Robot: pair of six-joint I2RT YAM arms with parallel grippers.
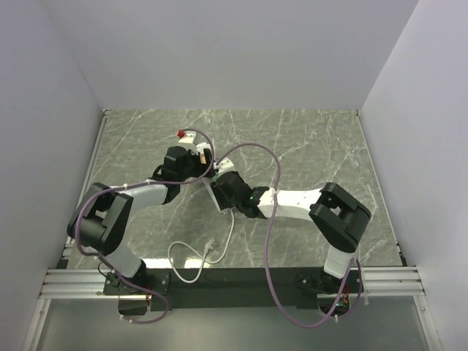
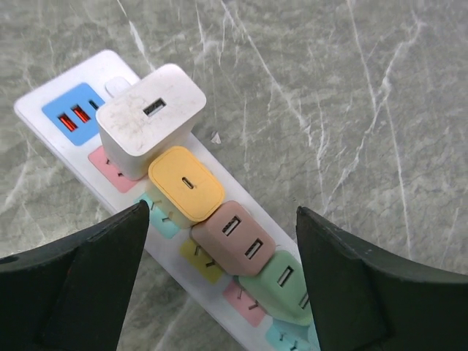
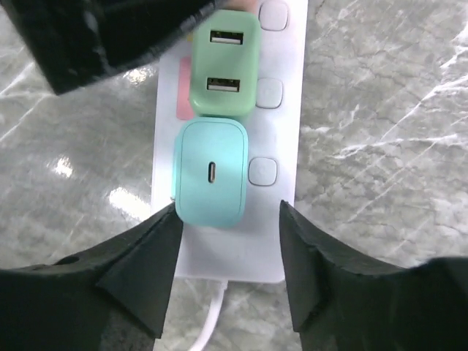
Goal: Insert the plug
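Note:
A white power strip (image 2: 44,110) lies on the marble table with a row of plugs in it: white (image 2: 150,117), yellow (image 2: 186,183), pink (image 2: 234,238) and green (image 2: 289,285). In the right wrist view a teal plug (image 3: 212,172) sits in the strip (image 3: 281,219) beside the green one (image 3: 223,62), at the cable end. My right gripper (image 3: 228,248) is open just below the teal plug, its left finger (image 3: 142,267) at the plug's corner and nothing held. Over the pink and green plugs my left gripper (image 2: 223,292) stands wide open and empty. From above, both grippers (image 1: 197,164) (image 1: 217,191) meet over the strip (image 1: 194,137).
The strip's white cable (image 1: 228,238) runs toward the near edge and loops to a loose connector (image 1: 212,245). Purple cables (image 1: 272,219) arc over the arms. Grey walls close in the table on three sides. A black finger (image 3: 110,36) of the left gripper fills the right wrist view's top left.

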